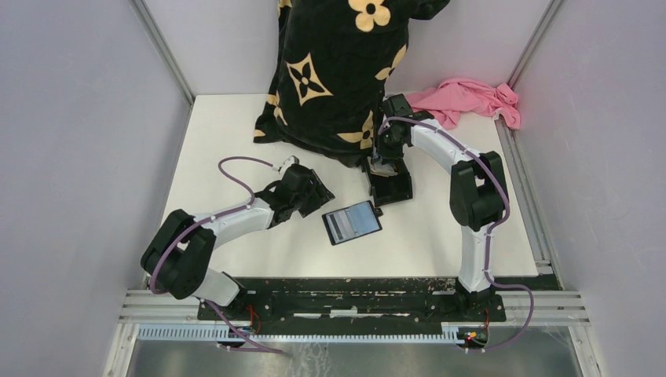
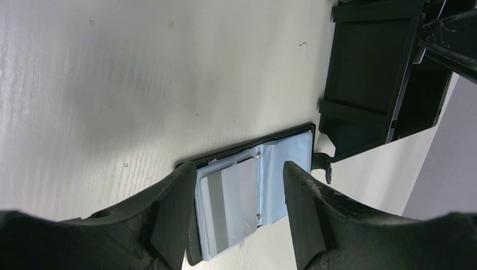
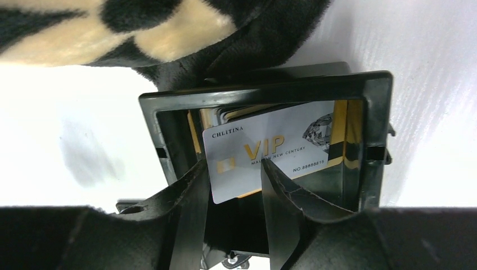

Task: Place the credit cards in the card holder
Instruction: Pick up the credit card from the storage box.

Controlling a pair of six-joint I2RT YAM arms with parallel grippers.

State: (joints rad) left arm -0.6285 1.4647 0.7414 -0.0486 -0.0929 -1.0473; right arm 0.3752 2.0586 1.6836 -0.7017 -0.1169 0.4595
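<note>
HOVERING OVER THE PICK: At a white worktop [image 1: 228, 133], the robot's right claw [image 3: 233, 167] hangs over a black tray [image 3: 264, 90]. Its jaws are partly apart and straddle the lower left part of a whitish-grey credit card [image 3: 281, 143] marked VIP. The card's face shows in the gap, so nothing is pinched and the claw holds nothing. The card lies tilted on gold-and-black cards [image 3: 343, 140] in the tray, which sits against a black patterned blanket [image 1: 338, 71]. A pink cloth [image 1: 471, 98] lies at the far right. No blue card can be made out.

The card holder [image 1: 352, 222] lies open and flat on the worktop just beside the tray, on its near side, pale pockets up. The left claw [image 2: 237, 169] hovers beside it, off its back left corner, jaws wide and empty.

The thin card offers only an edge to grip. A clean pick probably means tipping a free edge up against the tray wall, then closing across the card's thickness near the middle of a short side so it cannot swivel. The left claw looks best used pressing down on the holder's cover, so the case does not slide when the card enters a pocket.
</note>
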